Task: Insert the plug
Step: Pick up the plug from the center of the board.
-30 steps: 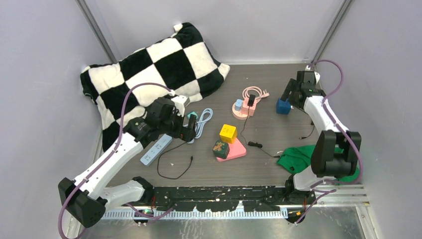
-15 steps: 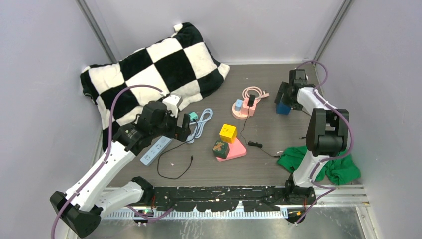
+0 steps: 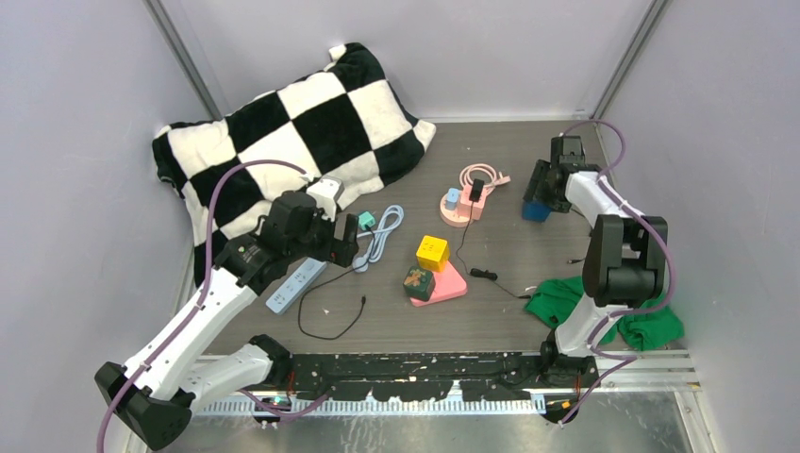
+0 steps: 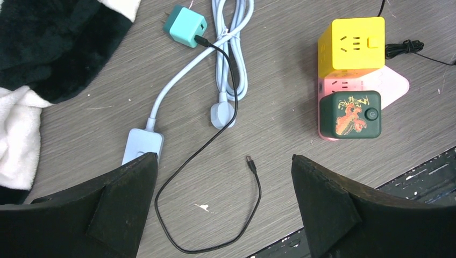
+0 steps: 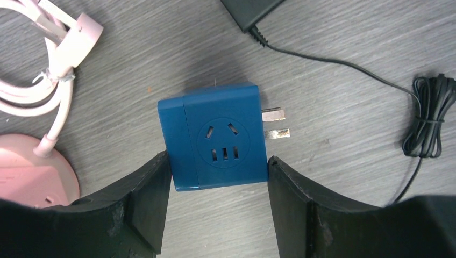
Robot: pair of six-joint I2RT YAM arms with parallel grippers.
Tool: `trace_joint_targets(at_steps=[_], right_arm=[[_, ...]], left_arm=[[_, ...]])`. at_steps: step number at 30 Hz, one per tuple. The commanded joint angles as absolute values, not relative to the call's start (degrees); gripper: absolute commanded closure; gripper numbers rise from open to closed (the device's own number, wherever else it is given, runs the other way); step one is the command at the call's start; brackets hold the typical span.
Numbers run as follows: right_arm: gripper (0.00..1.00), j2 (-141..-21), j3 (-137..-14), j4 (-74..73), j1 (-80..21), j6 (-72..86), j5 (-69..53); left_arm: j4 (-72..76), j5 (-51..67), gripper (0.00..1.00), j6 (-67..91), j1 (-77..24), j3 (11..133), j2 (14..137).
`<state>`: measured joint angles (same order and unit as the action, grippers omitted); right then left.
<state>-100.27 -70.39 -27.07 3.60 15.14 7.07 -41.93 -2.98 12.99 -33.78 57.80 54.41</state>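
Note:
The plug is a blue cube adapter lying on the wooden table, socket face up, with its two metal prongs pointing right. My right gripper straddles it, both fingers pressed against its left and right sides near the front edge. In the top view the blue plug sits at the far right under the right gripper. My left gripper hangs open above the loose end of a black cable, holding nothing; it is at centre left in the top view.
A yellow cube socket and a green dragon adapter sit on a pink base. A pink round socket, teal charger, light blue power strip, checkered pillow and green cloth lie around.
The right arm swung down onto the blue plug and its fingers narrowed against the plug's sides. The left arm shifted slightly left, staying open.

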Motion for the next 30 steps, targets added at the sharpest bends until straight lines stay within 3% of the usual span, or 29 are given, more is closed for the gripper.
trace_joint_targets(at_steps=[1, 12, 17, 20, 30], right_arm=[[0.58, -93.7, -70.6, -27.8, 3.5, 16.7, 6.1], [0.60, -81.9, -70.2, -39.0, 2.9, 23.3, -4.9], [0.60, -74.4, -70.3, -44.6, 0.1, 25.1, -10.2], [0.60, -69.6, -69.9, -46.0, -4.1, 26.6, -13.5], [0.61, -61.4, -68.0, -45.6, -11.0, 32.0, -32.9]], left_arm=[[-40.1, -2.8, 0.05, 11.9, -33.7, 57.0, 53.6], [-31.4, 12.0, 0.12, 5.1, -33.8, 50.9, 50.1], [-18.4, 25.4, 0.19, -6.7, -33.8, 41.5, 42.0], [-12.5, 29.5, 0.19, -11.5, -33.8, 38.0, 36.8], [-19.9, 40.7, 0.16, -35.3, -36.2, 45.8, 38.3]])
